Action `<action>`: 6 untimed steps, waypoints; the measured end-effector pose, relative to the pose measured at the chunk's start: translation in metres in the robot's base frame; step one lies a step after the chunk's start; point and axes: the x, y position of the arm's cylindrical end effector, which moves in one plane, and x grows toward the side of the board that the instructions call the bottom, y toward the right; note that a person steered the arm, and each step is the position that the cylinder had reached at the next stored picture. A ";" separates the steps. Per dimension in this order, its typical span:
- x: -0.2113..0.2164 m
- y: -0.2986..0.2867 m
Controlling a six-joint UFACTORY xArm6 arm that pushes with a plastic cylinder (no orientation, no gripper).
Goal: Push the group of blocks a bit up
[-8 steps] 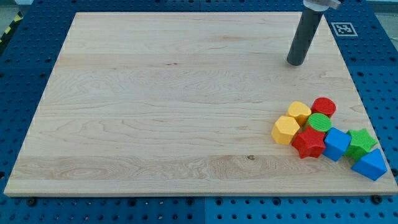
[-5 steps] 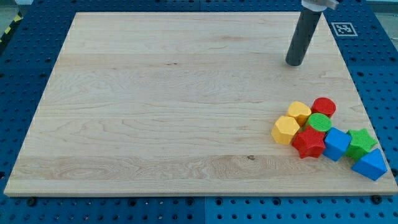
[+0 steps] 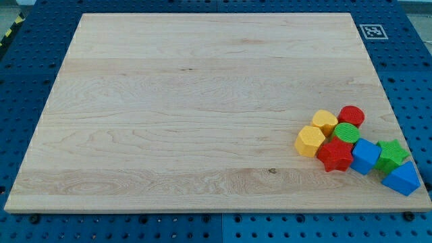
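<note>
A tight group of blocks sits near the board's right edge, toward the view's bottom right. It holds a red cylinder, a yellow block, a yellow hexagon, a green cylinder, a red star, a blue cube, a green star and a blue triangular block. The blocks touch one another. My tip and rod do not show in the camera view.
The wooden board lies on a blue perforated table. A black-and-white marker tag sits off the board's top right corner. The blue triangular block lies close to the board's right edge.
The rod stood above the group near the view's top right and drifted slightly left; it is now gone from view. The blocks have not moved.
</note>
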 end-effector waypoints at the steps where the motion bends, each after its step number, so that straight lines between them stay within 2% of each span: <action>1: 0.002 -0.002; 2: 0.027 -0.041; 3: 0.027 -0.050; 6: -0.010 -0.083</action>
